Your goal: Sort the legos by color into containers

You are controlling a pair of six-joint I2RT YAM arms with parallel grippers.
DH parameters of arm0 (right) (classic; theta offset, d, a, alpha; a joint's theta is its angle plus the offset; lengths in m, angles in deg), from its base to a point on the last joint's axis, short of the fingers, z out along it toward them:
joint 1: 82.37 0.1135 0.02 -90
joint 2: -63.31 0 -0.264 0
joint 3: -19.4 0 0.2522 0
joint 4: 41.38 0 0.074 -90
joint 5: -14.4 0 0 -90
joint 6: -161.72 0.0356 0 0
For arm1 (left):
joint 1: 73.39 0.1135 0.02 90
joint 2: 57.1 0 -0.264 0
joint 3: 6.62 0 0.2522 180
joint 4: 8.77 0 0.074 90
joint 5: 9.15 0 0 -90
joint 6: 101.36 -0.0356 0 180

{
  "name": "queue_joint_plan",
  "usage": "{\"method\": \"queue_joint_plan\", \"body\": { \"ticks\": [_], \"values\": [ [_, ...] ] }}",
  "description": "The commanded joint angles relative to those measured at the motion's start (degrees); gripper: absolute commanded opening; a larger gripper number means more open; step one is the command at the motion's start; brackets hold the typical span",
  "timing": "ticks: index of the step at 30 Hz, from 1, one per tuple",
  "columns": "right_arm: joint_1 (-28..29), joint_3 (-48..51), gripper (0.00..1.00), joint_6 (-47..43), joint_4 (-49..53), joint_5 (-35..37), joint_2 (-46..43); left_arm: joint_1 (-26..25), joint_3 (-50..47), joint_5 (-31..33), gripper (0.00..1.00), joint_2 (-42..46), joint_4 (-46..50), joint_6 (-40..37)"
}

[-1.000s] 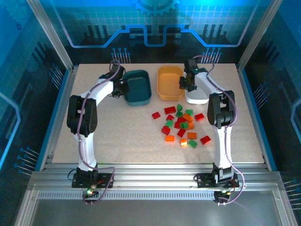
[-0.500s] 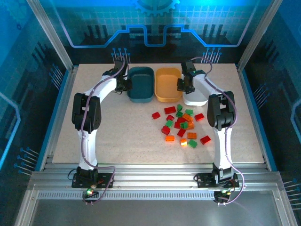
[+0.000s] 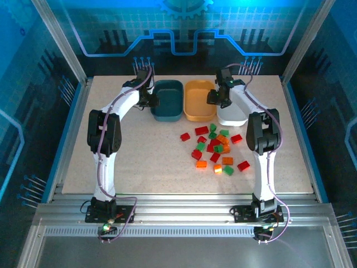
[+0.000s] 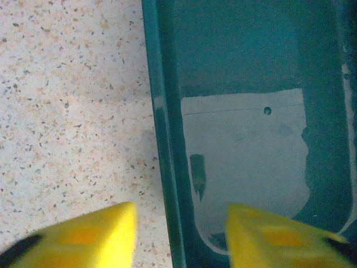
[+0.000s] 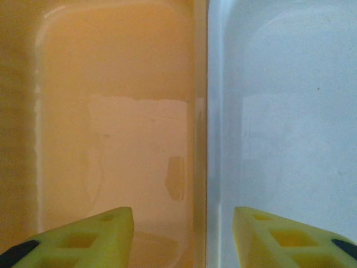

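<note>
Now left gripper, right gripper, jaws parted, empty

Right gripper hangs over the seam where the orange tray sits rim to rim with the white tray, yellow fingers spread apart, one above orange, the other above white, the shared edge running up between them.

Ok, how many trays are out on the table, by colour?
dark teal tray: 1
orange tray: 1
white tray: 1
Total: 3 trays
</note>
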Motion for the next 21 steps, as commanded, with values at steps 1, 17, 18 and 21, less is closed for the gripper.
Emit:
{"method": "queue_joint_plan", "body": {
  "ticks": [1,17,18,21],
  "values": [
    [-0.87,-1.43,0.55,-0.96,2.89,-0.78,-5.78,0.24,4.49,0.36,0.67,0.59,3.56,1.12],
    [-18.68,51.43,0.82,15.75,-8.34,6.88,-49.00,-6.02,-46.00,-17.64,0.99,42.26,-30.02,33.83],
    [-20.62,53.55,0.82,15.28,-9.03,4.86,-49.61,-8.13,-50.27,-16.87,0.99,44.15,-32.07,34.96],
    [-23.91,55.68,0.81,13.99,-9.37,0.78,-47.83,-13.10,-59.86,-18.21,0.99,47.02,-36.90,38.38]
  ]
}}
